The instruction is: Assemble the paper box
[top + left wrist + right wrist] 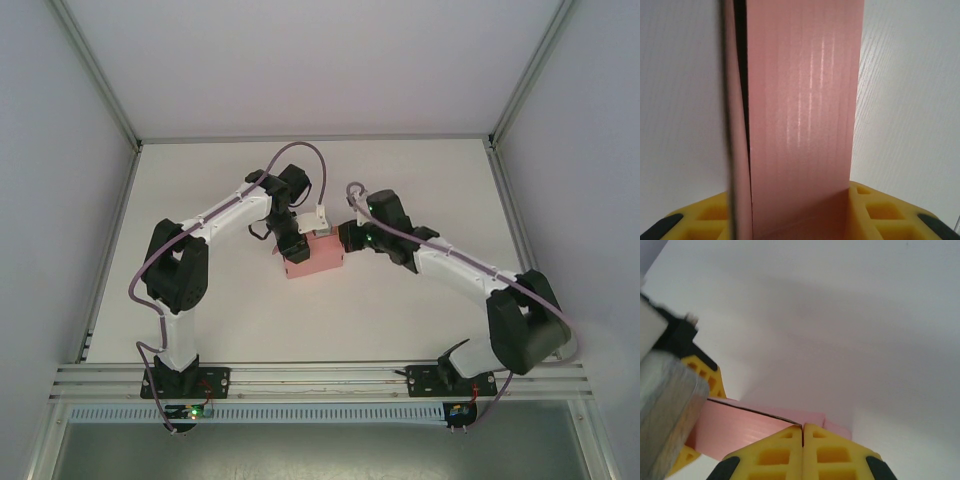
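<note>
In the middle of the table the paper box [318, 258] sits half-formed, its sides clamped by the left gripper [796, 217], while the right gripper [802, 436], fingers pressed together, pinches a loose flap that probably needs tucking in next.

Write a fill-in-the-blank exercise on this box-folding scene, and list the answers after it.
1. The paper box is ____ in colour.
2. The left pincer has the box's card ____ its fingers.
3. The right pincer has its jaws ____.
4. Each pincer's fingers are ____ in colour.
Missing words: pink; between; shut; yellow.
</note>
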You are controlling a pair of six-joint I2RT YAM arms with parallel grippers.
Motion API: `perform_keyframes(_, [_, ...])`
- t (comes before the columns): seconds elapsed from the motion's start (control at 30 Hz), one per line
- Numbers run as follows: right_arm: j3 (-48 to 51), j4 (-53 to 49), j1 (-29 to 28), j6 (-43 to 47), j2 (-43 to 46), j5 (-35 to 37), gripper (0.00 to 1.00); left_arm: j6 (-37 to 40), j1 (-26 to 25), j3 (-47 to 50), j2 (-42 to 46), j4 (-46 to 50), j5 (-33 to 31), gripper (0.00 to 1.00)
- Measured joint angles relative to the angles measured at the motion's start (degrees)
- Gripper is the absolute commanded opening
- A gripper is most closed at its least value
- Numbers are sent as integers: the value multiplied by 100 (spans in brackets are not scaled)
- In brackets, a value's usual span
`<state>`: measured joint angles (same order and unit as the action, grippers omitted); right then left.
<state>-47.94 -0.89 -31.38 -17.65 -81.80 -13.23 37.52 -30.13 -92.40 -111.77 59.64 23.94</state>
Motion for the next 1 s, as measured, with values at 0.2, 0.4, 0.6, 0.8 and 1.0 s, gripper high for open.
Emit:
perform_keyframes(0.2, [538,754,-293,264,203,680,0,-31,7,-2,0,-26,-11,47])
perform_keyframes(0.4, [415,658,-485,208,136,1106,0,-68,-13,-24,-87,-297,-39,66])
perform_keyframes(0.6, [105,236,-704,-2,9,1513,0,-188,-24,-24,-173,-605,-35,99])
perform_keyframes(0.8, [-116,-94,-927,-168,-92,1991,0,-444,-24,-20,-35,-828,-68,100])
perform_keyframes(1.0, [-162,-212,-997,-308,-101,2232,0,-1113,-24,160,673,-1294,-619,100])
